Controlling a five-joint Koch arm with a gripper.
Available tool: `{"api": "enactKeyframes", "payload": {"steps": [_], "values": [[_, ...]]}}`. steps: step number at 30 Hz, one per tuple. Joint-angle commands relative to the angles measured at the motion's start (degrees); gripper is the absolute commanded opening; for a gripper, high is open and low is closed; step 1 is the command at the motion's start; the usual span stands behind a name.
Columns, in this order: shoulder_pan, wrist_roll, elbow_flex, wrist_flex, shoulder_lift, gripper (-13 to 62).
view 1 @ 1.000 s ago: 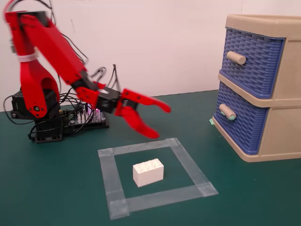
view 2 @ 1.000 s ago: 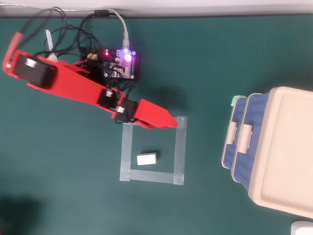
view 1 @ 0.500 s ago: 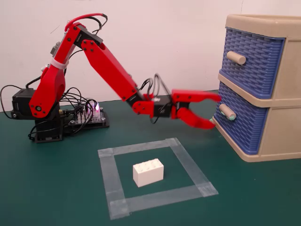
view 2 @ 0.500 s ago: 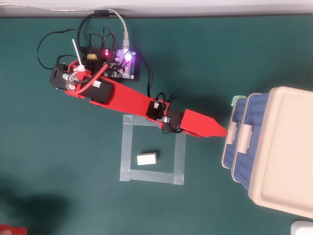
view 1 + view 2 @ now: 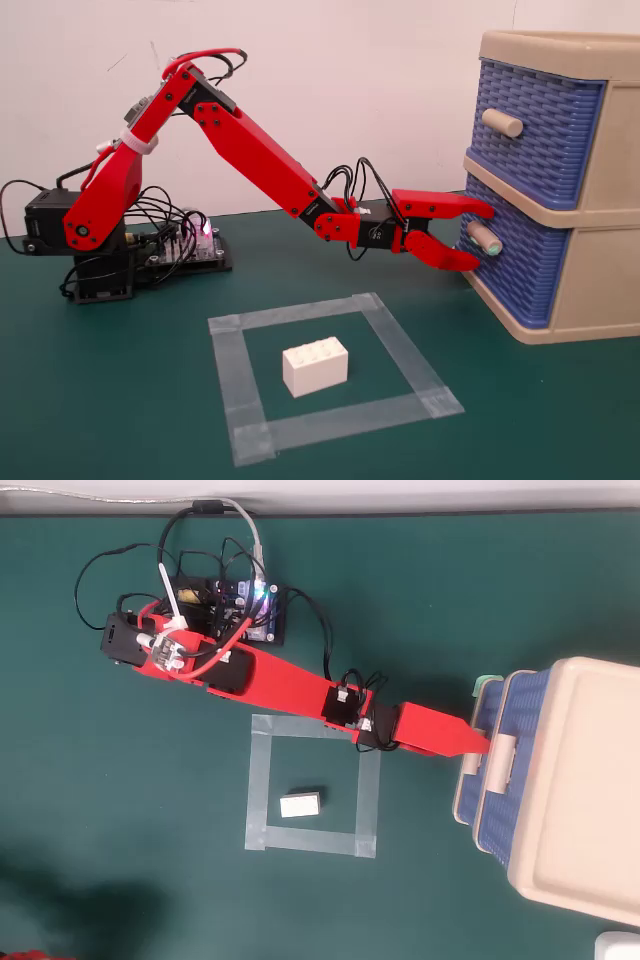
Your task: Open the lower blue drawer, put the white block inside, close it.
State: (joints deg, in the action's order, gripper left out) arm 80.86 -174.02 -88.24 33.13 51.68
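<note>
The red arm stretches from its base toward the beige cabinet, and its gripper sits right at the front of the lower blue drawer. In the fixed view the jaws are spread apart, the upper one above and the lower one below the drawer's beige peg handle, whose pale green end faces the camera; the handle lies between the two jaws, but contact with either one cannot be made out. The drawer itself looks pushed in, its front roughly level with the cabinet frame. Above it on the same cabinet is the upper blue drawer, with a plain beige handle, clear of the gripper. In the overhead view the gripper appears as a single red wedge whose tip reaches the cabinet's front edge, so the spread of the jaws cannot be read from there. The white block lies well away from the cabinet, on the green table, inside a square of grey tape, studs up and untouched. From above, the white block sits toward the lower left part of that taped square, on the far side of the tape from the cabinet. The lit circuit board lies beside the arm's base, on the side toward the cabinet.
</note>
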Motion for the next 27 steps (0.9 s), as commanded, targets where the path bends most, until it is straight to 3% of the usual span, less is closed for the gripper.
{"api": "enactKeyframes", "payload": {"steps": [1,4,9,12,18,27], "values": [[0.35,-3.16,9.05,-0.7,-0.26,28.5],[0.18,-2.99,13.62,-2.55,-2.46,23.3],[-0.18,-3.16,19.25,-13.01,-3.43,1.7],[-0.53,-3.16,19.07,-14.68,-3.52,-7.6],[-3.6,-3.69,8.0,-14.68,1.05,-7.8],[-9.49,-9.05,-35.16,-14.24,31.2,-7.8]]}}
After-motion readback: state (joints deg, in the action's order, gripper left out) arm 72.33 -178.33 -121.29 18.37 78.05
